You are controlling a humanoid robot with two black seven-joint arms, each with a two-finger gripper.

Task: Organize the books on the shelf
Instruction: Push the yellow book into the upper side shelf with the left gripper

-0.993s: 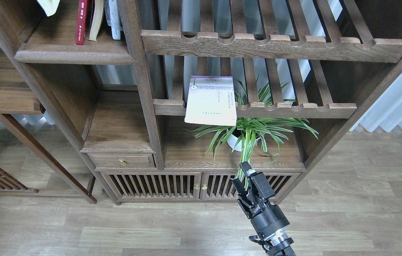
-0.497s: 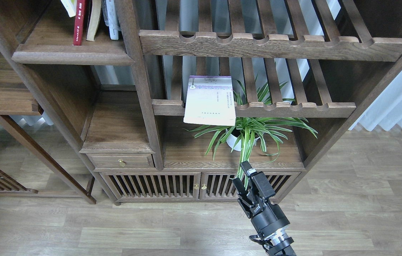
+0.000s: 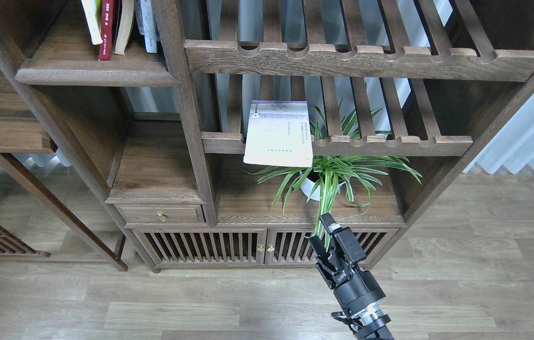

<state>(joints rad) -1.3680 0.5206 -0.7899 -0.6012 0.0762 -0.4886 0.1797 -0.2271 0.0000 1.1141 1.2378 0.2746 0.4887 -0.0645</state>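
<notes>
The shelf (image 3: 97, 75) is the solid dark-brown board at the upper left. On it a yellow-green book (image 3: 91, 21) stands against a dark red book (image 3: 106, 28), with a tan book (image 3: 126, 26) and pale volumes (image 3: 150, 26) to their right. A pale lavender-white book (image 3: 278, 134) lies flat on the lower slatted rack (image 3: 389, 144), overhanging its front rail. My right gripper (image 3: 321, 231) is low at centre, in front of the cabinet doors, open and empty, well below that book. My left gripper is out of view.
A potted spider plant (image 3: 330, 177) stands under the lavender book, its leaves reaching down to my right gripper. An upper slatted rack (image 3: 366, 59) spans the top right. A small drawer (image 3: 160, 215) and slatted cabinet doors (image 3: 210, 245) sit below. Wood floor lies in front.
The yellow-green book has come down from the top left edge and rightward, and now stands against the dark red book. My right gripper has barely moved.
</notes>
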